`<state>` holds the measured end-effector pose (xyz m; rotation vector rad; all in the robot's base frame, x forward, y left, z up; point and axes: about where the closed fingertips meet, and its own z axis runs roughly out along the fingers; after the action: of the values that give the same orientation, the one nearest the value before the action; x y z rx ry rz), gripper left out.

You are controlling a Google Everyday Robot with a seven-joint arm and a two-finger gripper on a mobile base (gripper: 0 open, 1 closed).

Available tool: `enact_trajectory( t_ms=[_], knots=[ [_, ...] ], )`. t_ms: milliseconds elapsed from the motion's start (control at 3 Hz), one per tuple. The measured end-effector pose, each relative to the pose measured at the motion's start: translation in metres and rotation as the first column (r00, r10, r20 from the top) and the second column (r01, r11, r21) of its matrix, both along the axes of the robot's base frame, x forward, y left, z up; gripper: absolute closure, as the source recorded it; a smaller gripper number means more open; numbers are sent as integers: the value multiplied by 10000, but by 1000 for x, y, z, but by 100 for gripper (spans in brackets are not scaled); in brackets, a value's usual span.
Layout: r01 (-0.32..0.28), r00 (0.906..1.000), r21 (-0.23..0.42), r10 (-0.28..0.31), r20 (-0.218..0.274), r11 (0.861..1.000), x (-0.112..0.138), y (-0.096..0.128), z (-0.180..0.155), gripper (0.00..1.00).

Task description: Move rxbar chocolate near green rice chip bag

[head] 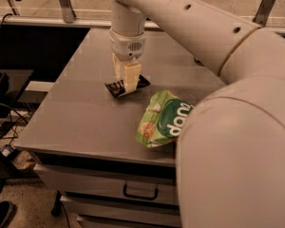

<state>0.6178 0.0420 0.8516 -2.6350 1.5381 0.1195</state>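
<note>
Camera view: the gripper [127,85] hangs straight down from the wrist over the middle of the grey table [80,122], at about 11 o'clock from the picture's centre. Its two pale fingers [132,77] are drawn in narrow and appear to pinch the rxbar chocolate [114,87] across its short width. The bar's black ends stick out on either side of them, one toward 9 o'clock and one toward 3 o'clock. So the bar sits directly under the gripper, not off to any side. Its long axis runs roughly 9-to-3, with the left end a touch lower in the picture. I cannot tell whether it rests on the tabletop or is raised just off it.

The green rice chip bag [165,120] lies on its side near the table's front edge, at about 4 to 5 o'clock from the gripper. It is close to the bar but clear of it, with a strip of bare table between. The bag's right part is hidden behind the robot's arm [237,141], which fills the right of the picture.

There is only one arm, so the carry falls to it. By my reading, the coming move is a short one toward 4 or 5 o'clock. The bar should be set down on the bare strip just short of the bag's crinkled upper edge, without pushing the bag toward the front edge.
</note>
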Motion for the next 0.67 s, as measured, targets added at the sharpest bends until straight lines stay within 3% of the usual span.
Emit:
enact_trajectory(
  t_ms=[333,667],
  knots=[
    [933,9951,-3,-933,-327,9956,-29,-17,4,100],
    [2076,9742,28,-2065,-907,9782,-60,-24,3,75]
  ],
)
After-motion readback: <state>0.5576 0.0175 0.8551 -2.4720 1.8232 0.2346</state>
